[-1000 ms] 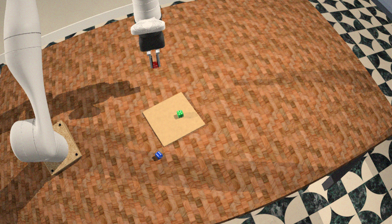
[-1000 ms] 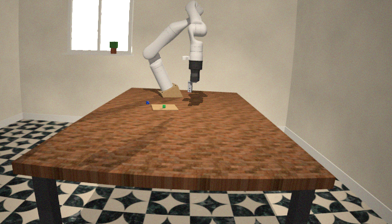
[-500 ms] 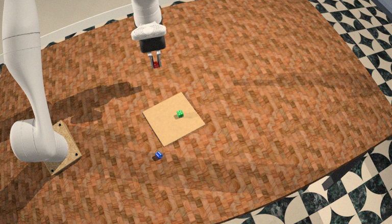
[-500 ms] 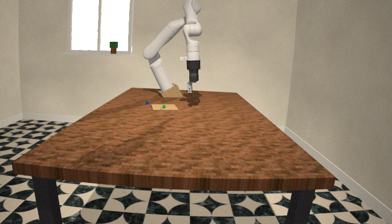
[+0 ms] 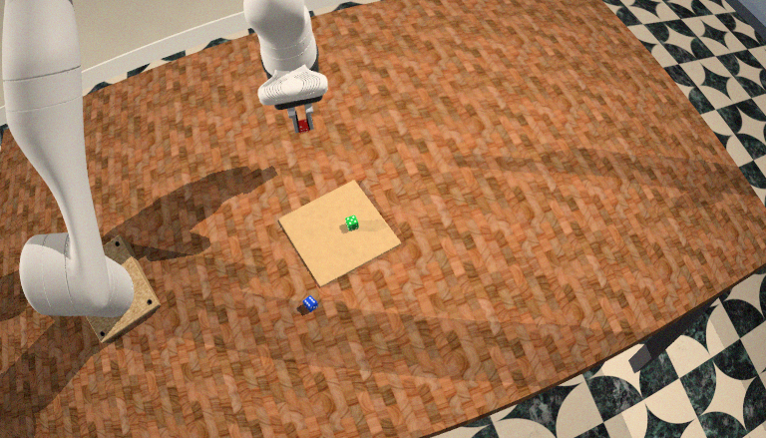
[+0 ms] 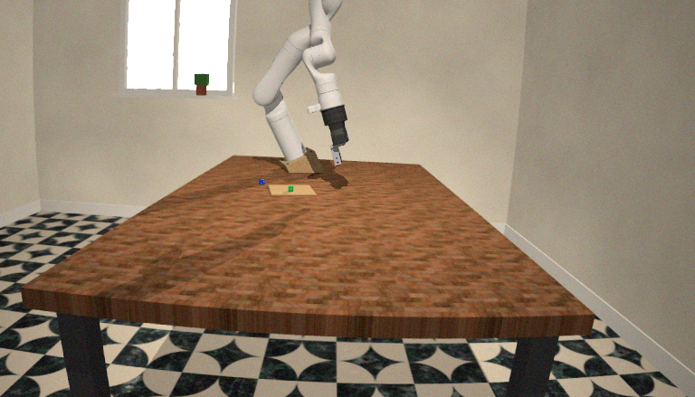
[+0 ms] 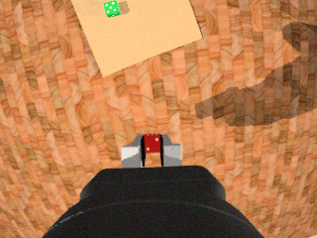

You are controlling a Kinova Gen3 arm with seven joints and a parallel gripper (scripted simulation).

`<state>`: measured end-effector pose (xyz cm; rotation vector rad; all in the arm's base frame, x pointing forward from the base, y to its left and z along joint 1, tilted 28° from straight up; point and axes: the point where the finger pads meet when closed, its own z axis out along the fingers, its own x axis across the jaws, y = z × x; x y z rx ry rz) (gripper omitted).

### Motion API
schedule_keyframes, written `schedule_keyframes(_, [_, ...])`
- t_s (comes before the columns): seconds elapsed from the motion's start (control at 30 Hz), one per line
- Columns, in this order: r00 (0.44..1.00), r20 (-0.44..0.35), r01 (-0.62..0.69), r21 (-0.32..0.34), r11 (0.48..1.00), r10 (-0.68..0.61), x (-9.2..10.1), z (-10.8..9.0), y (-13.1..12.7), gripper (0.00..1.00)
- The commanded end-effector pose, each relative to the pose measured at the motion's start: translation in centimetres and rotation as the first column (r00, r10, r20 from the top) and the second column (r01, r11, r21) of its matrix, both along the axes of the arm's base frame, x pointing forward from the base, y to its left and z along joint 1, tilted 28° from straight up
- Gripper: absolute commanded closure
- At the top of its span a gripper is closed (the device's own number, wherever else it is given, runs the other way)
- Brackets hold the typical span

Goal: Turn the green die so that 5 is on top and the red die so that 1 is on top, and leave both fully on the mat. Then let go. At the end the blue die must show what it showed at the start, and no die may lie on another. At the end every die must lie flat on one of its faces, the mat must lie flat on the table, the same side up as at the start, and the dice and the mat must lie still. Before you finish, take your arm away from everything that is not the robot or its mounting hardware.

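Observation:
My gripper (image 5: 303, 124) (image 6: 337, 164) (image 7: 153, 146) is shut on the red die (image 5: 303, 125) (image 7: 153, 143). It holds the die in the air above the table, beyond the mat in the top view. A face with two pips of the red die shows in the wrist view. The green die (image 5: 351, 222) (image 6: 290, 188) (image 7: 112, 8) lies on the tan mat (image 5: 321, 263) (image 6: 306, 193) (image 7: 106, 66), with five pips on top. The blue die (image 5: 309, 302) (image 6: 261, 182) lies on the table beside the mat, off its near corner in the top view, and shows several pips on top.
The wooden table (image 5: 508, 128) (image 6: 333, 249) carries the mat. The arm's base block (image 5: 144, 291) (image 6: 302, 165) stands on the left in the top view, some way from the mat and the blue die. The mat lies flat.

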<state>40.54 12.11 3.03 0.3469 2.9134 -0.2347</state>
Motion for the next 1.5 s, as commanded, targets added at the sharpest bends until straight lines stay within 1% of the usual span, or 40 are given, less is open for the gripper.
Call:
schedule_keyframes(0.0, [1.0,0.013,0.014,0.073,0.997,-0.015,-0.2,0.59,-0.37,0.66])
schedule_keyframes(0.17, [0.999,0.034,-0.008,0.164,0.986,0.002,-0.26,0.61,-0.46,0.66])
schedule_keyframes(0.23, [0.999,0.034,-0.008,0.164,0.986,0.002,-0.26,0.61,-0.46,0.66])
schedule_keyframes(0.37, [0.998,0.057,-0.026,0.23,0.973,0.014,-0.25,0.77,-0.58,0.66])
schedule_keyframes(0.73, [0.994,0.103,-0.078,0.404,0.912,0.04,-0.45,0.75,-0.79,0.66])
schedule_keyframes(0.8, [0.994,0.103,-0.078,0.404,0.912,0.04,-0.45,0.75,-0.79,0.66])
schedule_keyframes(1.1, [0.988,0.147,-0.125,0.528,0.84,0.054,-0.54,0.69,-1.02,0.66])
schedule_keyframes(1.3, [0.983,0.176,-0.153,0.592,0.791,0.059,-0.54,0.7,-1.15,0.66])
schedule_keyframes(1.37, [0.983,0.176,-0.153,0.592,0.791,0.059,-0.54,0.7,-1.15,0.66])
schedule_keyframes(1.47, [0.981,0.185,-0.164,0.617,0.769,0.061,-0.57,0.68,-1.19,0.66])
